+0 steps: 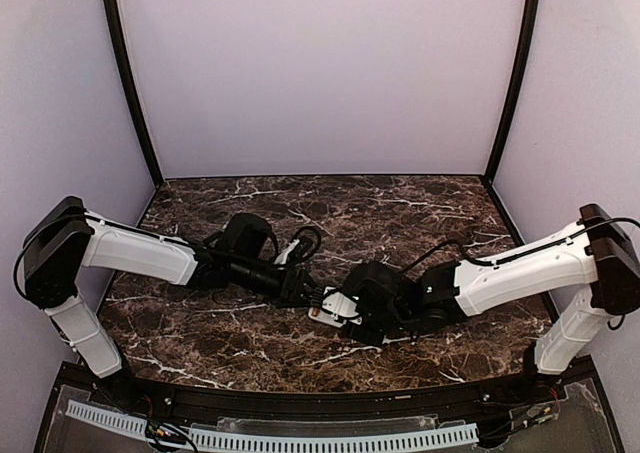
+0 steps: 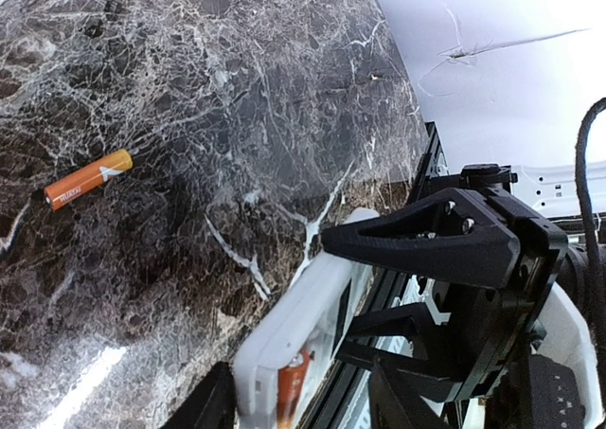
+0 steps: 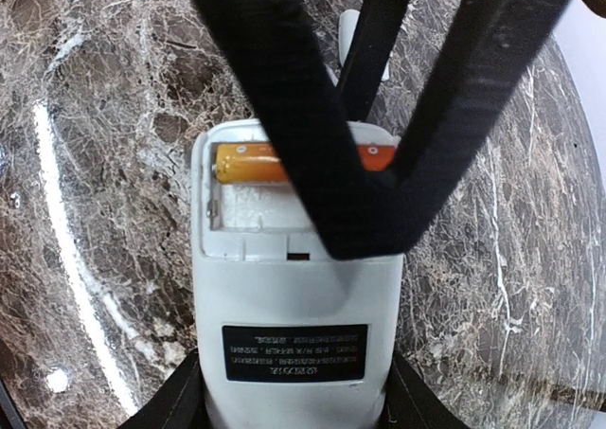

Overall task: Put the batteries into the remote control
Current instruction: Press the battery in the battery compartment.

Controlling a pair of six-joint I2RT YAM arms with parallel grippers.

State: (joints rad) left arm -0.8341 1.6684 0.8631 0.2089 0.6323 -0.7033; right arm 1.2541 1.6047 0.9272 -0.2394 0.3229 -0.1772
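Remote [image 3: 294,325] lies back-up, gripped in my right end effector [image 3: 294,399], one battery [image 3: 248,161] in its bay and a second battery [image 2: 87,180] loose on the table [image 2: 208,69], so my left end effector [image 1: 308,295], open or shut I cannot tell, should probably press the first flat, squarely and gently.

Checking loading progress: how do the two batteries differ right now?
The loose battery lies on the bare marble table, apart from the remote control. The seated battery sits crosswise inside the remote control's open compartment. The loose battery has nothing around it, while the seated battery is walled in, with an empty bay beside it. Both are thin orange-copper cylinders.
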